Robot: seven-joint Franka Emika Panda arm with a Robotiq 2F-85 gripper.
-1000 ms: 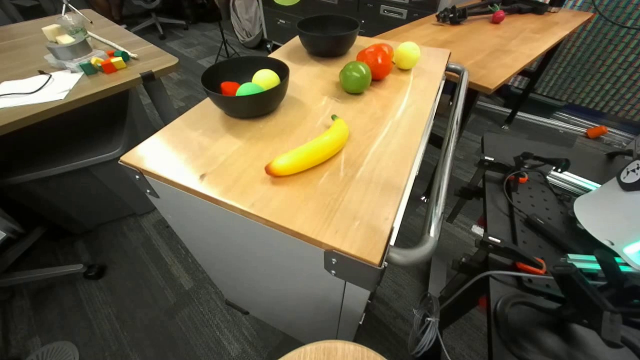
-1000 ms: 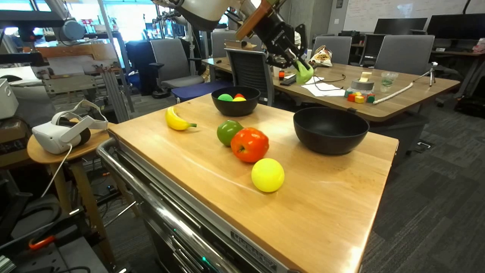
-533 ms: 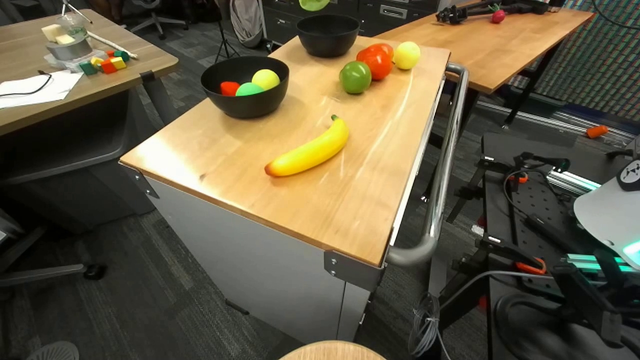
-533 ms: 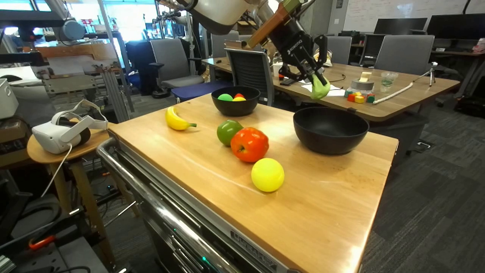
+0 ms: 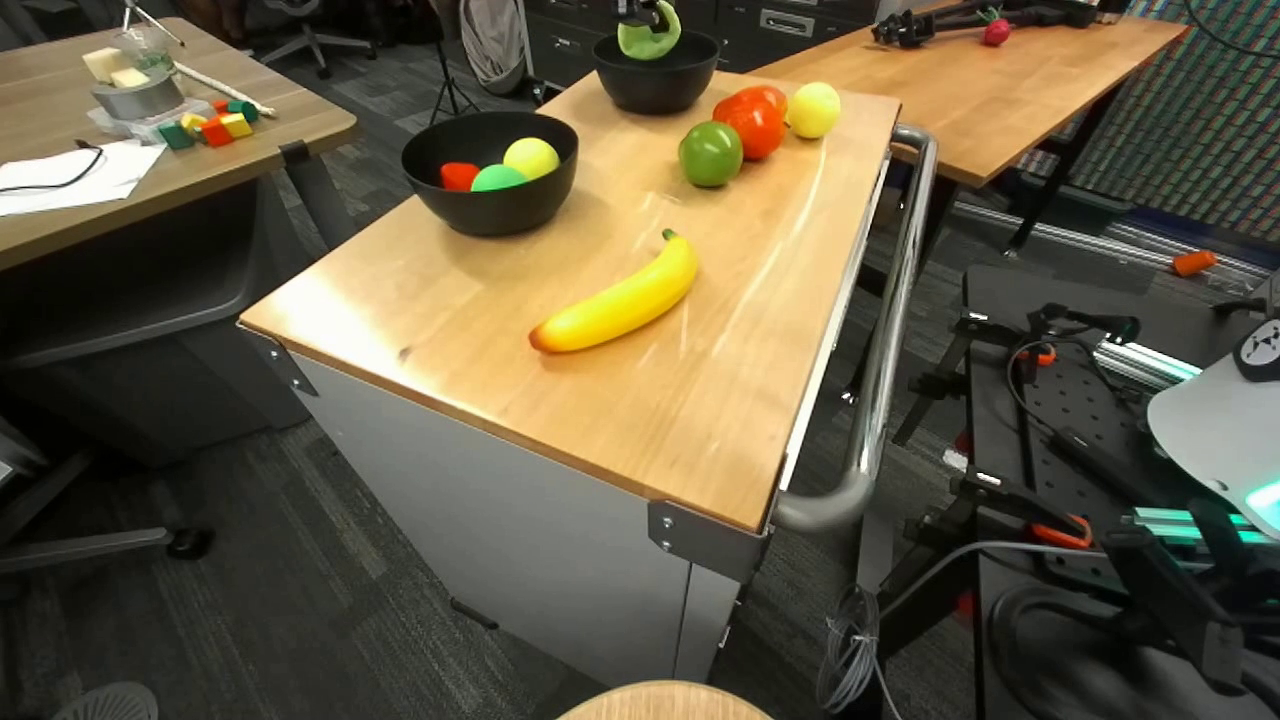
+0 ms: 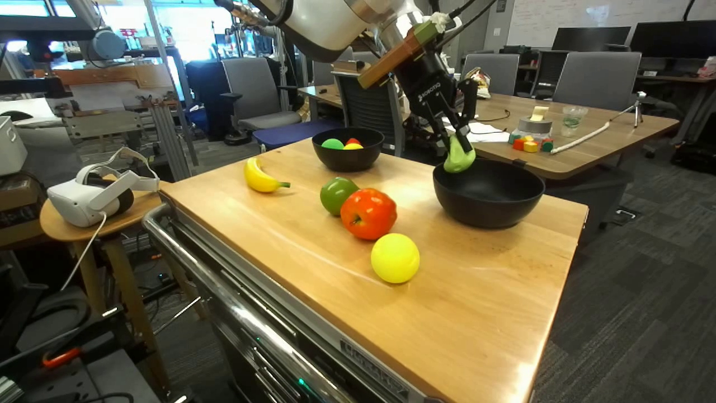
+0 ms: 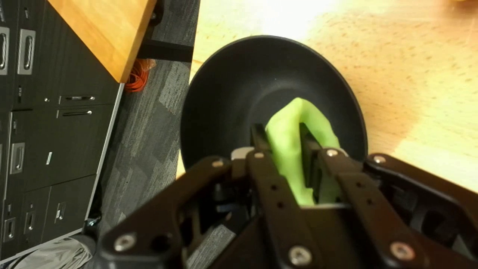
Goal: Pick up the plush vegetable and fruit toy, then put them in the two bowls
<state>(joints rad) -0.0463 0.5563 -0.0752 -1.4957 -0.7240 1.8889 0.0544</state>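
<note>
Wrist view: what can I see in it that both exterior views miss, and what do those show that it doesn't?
Only the wrist view: an orange coil on the floor.

Only both exterior views: the toy-filled bowl with three toys visible in it, the dark green round and the metal rail.

Shared: the gripper gripping the pale green toy, the black bowl near it, and the wooden top.

A pale green curled toy [image 6: 460, 158] hangs pinched over a round black bowl [image 6: 486, 204] near a corner of the worktop [image 6: 475, 313]; along the edge, a matching black bowl [image 5: 500, 214] holds red, green and yellow toys [image 5: 500, 178]. Farther in: glossy green fruit [image 6: 335, 196], red-orange tomato [image 6: 369, 214], lemon-yellow ball [image 6: 395, 258], yellow banana [image 5: 622, 306].
</note>
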